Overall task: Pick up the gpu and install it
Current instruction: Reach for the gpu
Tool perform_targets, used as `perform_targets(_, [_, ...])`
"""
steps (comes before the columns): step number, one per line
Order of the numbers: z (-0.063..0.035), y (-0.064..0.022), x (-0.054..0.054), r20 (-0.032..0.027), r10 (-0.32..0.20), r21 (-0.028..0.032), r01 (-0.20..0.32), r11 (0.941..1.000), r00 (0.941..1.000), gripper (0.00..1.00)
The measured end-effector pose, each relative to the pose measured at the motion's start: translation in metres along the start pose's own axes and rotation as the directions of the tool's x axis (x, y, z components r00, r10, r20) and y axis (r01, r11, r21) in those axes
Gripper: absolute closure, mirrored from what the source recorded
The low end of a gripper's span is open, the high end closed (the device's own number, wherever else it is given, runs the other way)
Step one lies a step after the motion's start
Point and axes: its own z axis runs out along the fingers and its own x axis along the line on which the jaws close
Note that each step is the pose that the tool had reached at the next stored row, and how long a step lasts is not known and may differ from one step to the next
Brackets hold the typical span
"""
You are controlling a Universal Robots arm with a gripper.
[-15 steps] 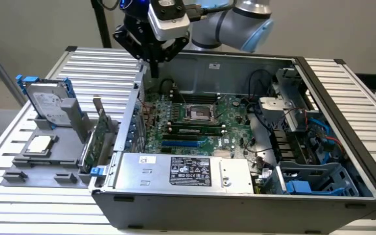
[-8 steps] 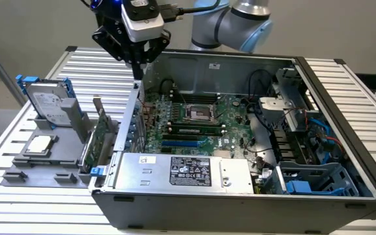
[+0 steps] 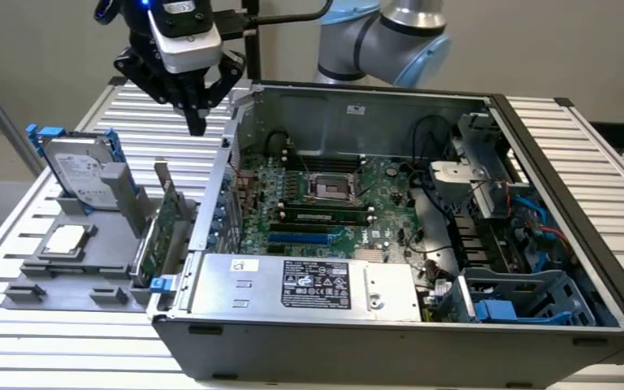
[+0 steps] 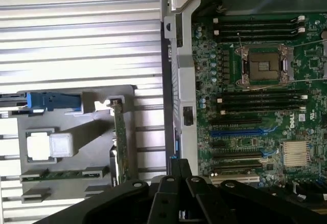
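While the claw (image 3: 195,122) hangs in the upper left of the exterior view, its two fingers are pressed together to a point and grip nothing. It is above the slatted tabletop (image 3: 30,341), just outside the wall of the open computer case (image 3: 399,349), and well above the gpu (image 3: 160,231). The gpu stands on its long edge in a slot of the grey holder (image 3: 84,276) at the left of the frame. I judge it is kept upright so that the fingers can pinch its upper edge. Its lower part is hidden by the holder and the case wall, and the free slot on the motherboard (image 3: 323,195) is plain to see.
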Motion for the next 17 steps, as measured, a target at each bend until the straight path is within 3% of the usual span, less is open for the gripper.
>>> perform_targets(17, [0.0104, -0.0092, 0.077, 0.0014, -0.001, 0.019, 0.0, 0.9998, 1.0, 0.89])
